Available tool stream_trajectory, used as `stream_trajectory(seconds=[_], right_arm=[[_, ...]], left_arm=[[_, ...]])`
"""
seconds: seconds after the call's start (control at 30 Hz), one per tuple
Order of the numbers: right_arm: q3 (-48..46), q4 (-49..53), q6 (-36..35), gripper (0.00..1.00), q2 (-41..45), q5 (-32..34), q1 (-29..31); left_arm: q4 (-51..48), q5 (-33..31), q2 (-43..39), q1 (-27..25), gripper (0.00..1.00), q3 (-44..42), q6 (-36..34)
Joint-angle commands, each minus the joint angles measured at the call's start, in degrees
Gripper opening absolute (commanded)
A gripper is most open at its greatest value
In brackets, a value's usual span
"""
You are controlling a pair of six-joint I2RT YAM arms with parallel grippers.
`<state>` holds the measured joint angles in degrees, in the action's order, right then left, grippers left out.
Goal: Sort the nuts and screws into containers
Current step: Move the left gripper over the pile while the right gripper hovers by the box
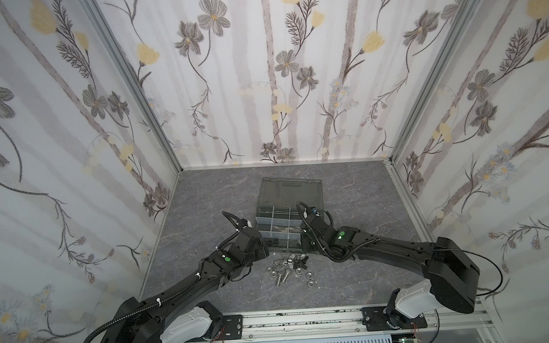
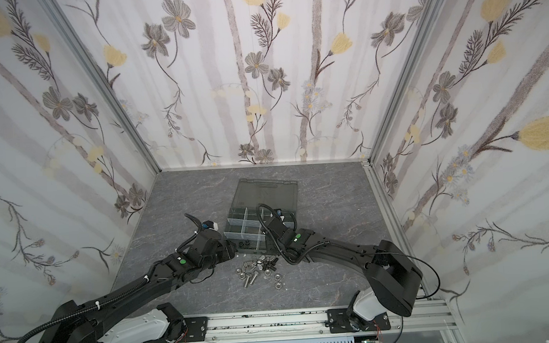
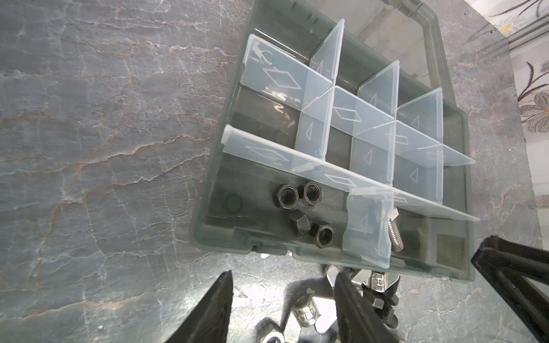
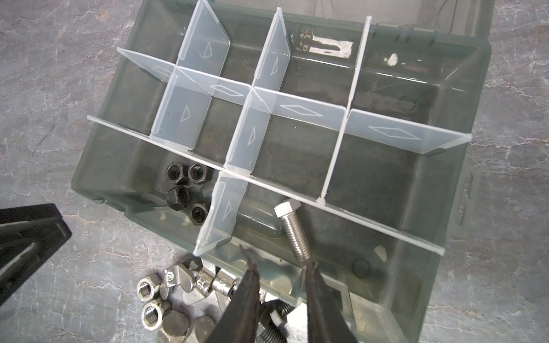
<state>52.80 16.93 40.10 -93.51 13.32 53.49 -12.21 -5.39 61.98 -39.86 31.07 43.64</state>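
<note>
Nearest, right gripper (image 4: 277,257): jaws parted, empty. left gripper (image 3: 282,271) is open too, over loose pile (image 4: 178,297). In organiser case (image 4: 463,89), front row, screw (image 4: 292,233) lies flat beside black nuts (image 4: 184,190). It is just ahead of right tips, the nearer arm. Long axis points away: threads near, head far.

nuts (image 4: 184,193) in compartment (image 4: 118,175) | screw (image 4: 292,231) in next compartment (image 4: 356,237) | pile (image 1: 287,264) before case (image 1: 288,191)

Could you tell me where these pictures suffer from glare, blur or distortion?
Top views: wide-angle lens splays the walls; right wrist view: right tool blurred, white glare on case floor; left wrist view: glare on table by left tool.
</note>
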Motion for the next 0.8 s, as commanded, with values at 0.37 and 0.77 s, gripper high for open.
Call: stream_trajectory(seconds=[0.37, 0.77], right_arm=[[-0.5, -3.39, 1.49, 0.29, 1.71, -0.34, 0.12], [-1.42, -3.62, 1.53, 0.29, 4.47, -0.25, 0.08]], left_arm=[[1.22, 1.25, -0.27, -1.57, 0.56, -1.14, 2.71], [0.99, 1.52, 0.34, -7.43, 0.54, -1.53, 5.66]])
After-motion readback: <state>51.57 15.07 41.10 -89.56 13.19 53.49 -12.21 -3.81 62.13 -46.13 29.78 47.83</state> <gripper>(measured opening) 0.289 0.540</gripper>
